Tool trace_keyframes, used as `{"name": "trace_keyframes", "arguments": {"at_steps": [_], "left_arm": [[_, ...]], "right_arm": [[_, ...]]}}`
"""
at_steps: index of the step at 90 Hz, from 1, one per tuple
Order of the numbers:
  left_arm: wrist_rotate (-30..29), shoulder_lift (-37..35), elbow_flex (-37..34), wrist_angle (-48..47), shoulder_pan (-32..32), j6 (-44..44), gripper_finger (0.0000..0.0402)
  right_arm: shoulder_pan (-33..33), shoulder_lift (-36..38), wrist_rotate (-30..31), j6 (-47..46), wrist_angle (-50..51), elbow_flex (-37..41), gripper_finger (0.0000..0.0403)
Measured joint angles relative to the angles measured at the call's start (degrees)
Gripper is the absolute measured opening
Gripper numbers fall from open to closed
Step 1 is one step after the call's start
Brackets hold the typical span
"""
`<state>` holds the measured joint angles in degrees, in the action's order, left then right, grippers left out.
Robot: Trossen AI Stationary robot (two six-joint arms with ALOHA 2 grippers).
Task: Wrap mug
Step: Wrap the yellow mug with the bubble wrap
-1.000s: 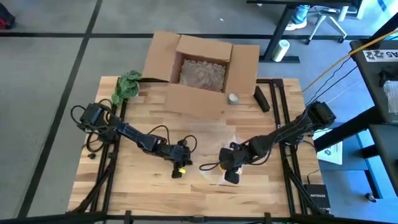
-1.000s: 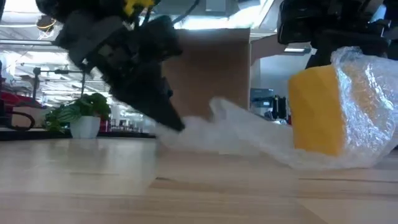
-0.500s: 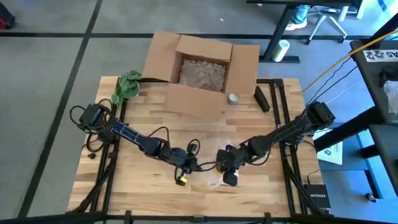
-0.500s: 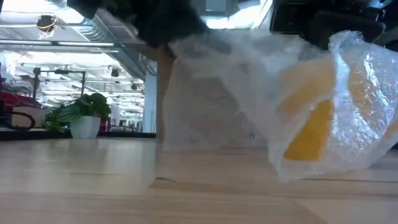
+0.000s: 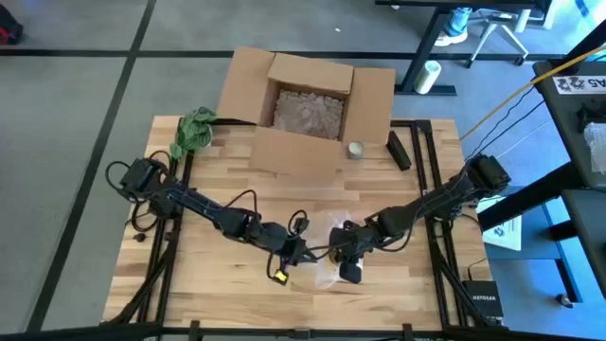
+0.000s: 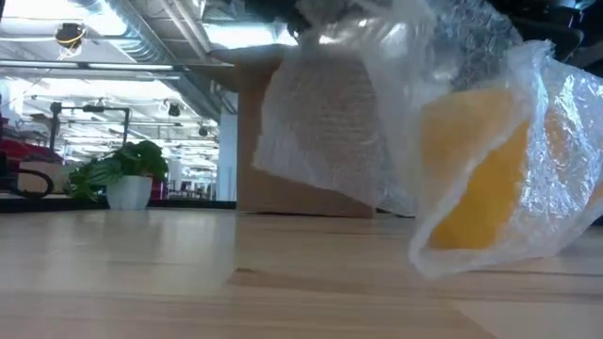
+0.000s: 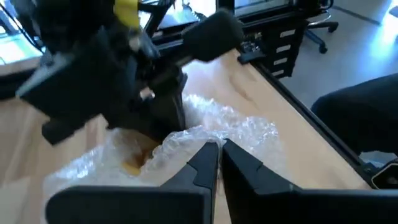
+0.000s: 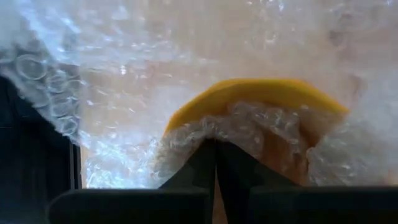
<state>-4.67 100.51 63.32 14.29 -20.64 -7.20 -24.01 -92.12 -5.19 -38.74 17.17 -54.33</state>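
Yellow mug (image 6: 471,179) sits low at the near side of the wooden table (image 5: 189,275), seen through a loose sleeve of bubble wrap (image 6: 330,122) that drapes over it and lifts up and away toward the left arm. In the low view the wrapped mug appears tilted, its lower edge close to the table surface; actual contact cannot be confirmed. Left gripper (image 7: 219,149) has its two fingers pressed together on a fold of the bubble wrap, holding that edge up beside the mug. Right gripper (image 8: 216,149) is just beside it, fingers likewise pinched tight on wrap bunched at the mug's yellow rim. From above, both grippers meet near the table's middle front, left gripper (image 5: 295,256) and right gripper (image 5: 343,256) near each other with the wrap between them. A small yellow part on the left arm shows close by. Farther back, an open cardboard box (image 5: 308,104) with brown filler stands at the table's far edge. A small round grey object (image 5: 355,149) and a dark bar (image 5: 399,150) lie to the box's right; a green potted plant stands at its left.
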Motion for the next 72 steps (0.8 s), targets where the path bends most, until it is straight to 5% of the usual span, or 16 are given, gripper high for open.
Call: {"name": "trace_keyframes", "arguments": {"at_steps": [41, 72], "left_arm": [[6.1, 0.7, 1.8, 3.7, 2.1, -4.0, 0.0000], [13.1, 8.4, 3.0, 9.5, 4.9, -2.4, 0.0000]], "right_arm": [[0.0, 0.1, 0.0, 0.1, -0.7, 0.0, 0.0000], [0.0, 0.1, 0.1, 0.2, -0.8, -0.1, 0.0000]]}}
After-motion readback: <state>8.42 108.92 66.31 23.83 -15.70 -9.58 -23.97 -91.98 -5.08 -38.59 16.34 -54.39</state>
